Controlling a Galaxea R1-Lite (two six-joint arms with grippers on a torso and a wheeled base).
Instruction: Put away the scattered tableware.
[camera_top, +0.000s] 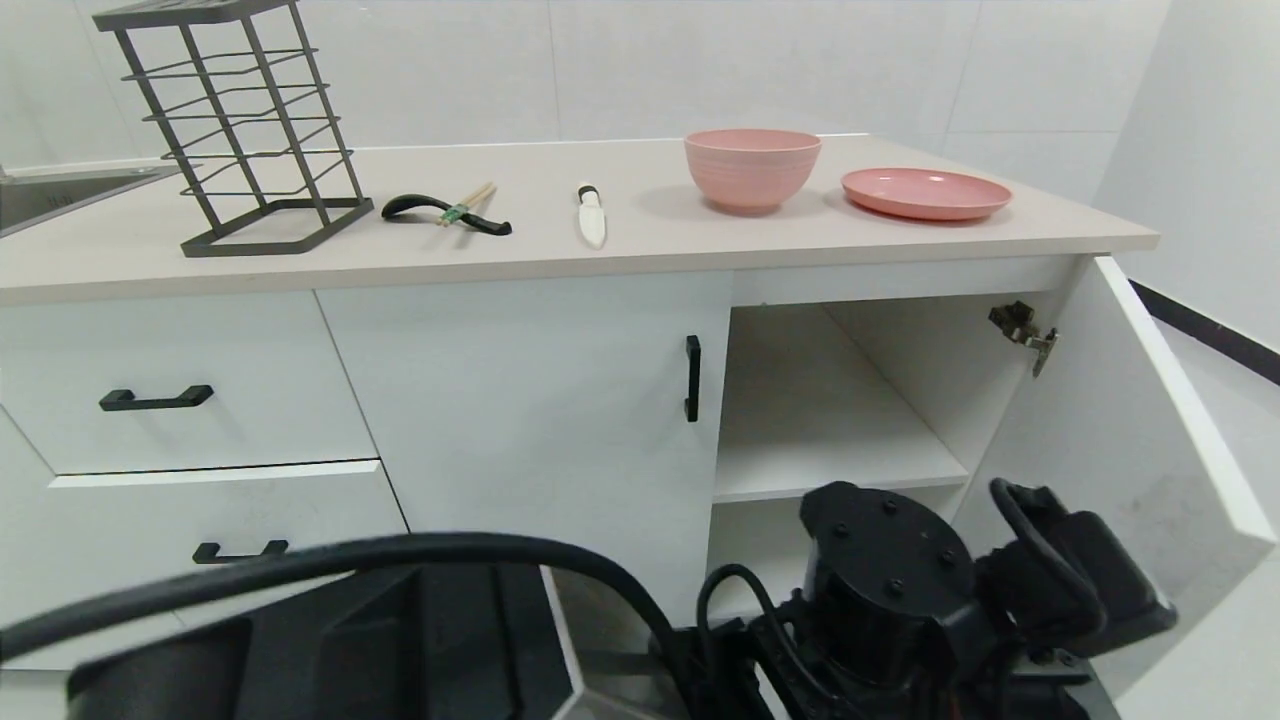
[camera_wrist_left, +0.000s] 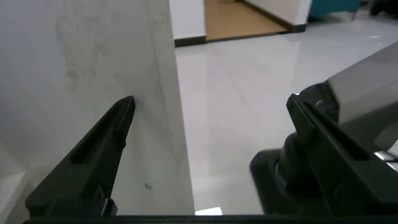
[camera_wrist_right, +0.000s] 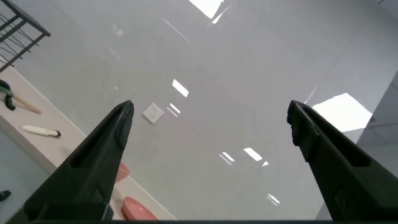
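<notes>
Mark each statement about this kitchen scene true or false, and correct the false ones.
1. The pink bowl stands on the counter beside the pink plate. True.
2. The cupboard door below the plate is shut. False: it stands open, showing a shelf.
3. The chopsticks lie inside the wire rack. False: they lie on the counter next to it, crossing a black utensil.
4. The white knife lies between the chopsticks and the bowl. True.
5. Both grippers are shut. False: the left gripper and the right gripper are open.
</notes>
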